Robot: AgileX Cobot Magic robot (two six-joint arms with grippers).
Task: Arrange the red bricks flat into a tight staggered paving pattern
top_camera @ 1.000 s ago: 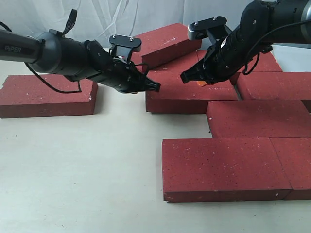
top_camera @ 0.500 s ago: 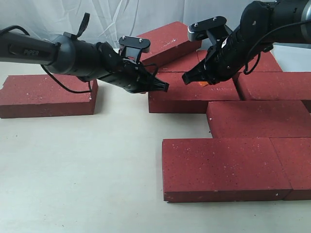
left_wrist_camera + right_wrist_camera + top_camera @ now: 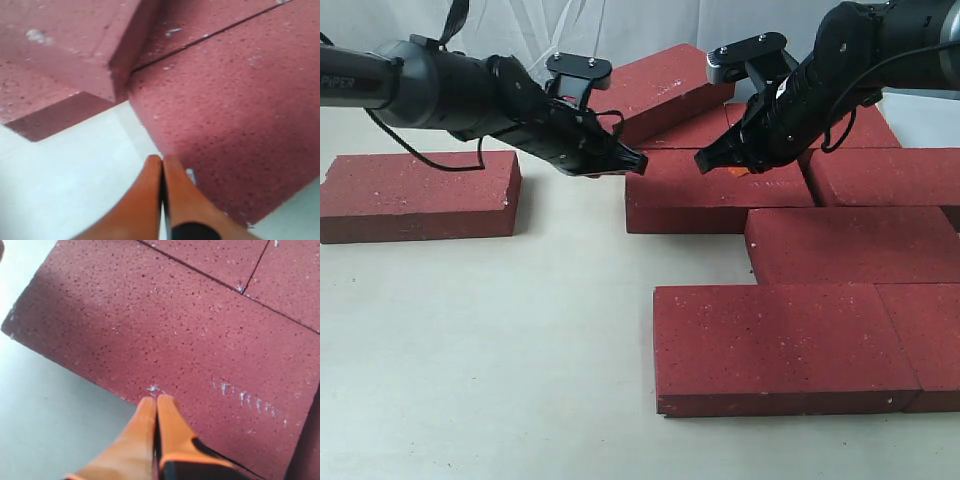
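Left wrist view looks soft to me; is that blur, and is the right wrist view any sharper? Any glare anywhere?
Left wrist view: soft all over, the orange left claw blurriest, with a dark shadow under the overhanging dark-red grainy paver brick. Right wrist view: grain on the flat brick is crisp, and only the right claw is soft. Exterior view: even light, no glare.
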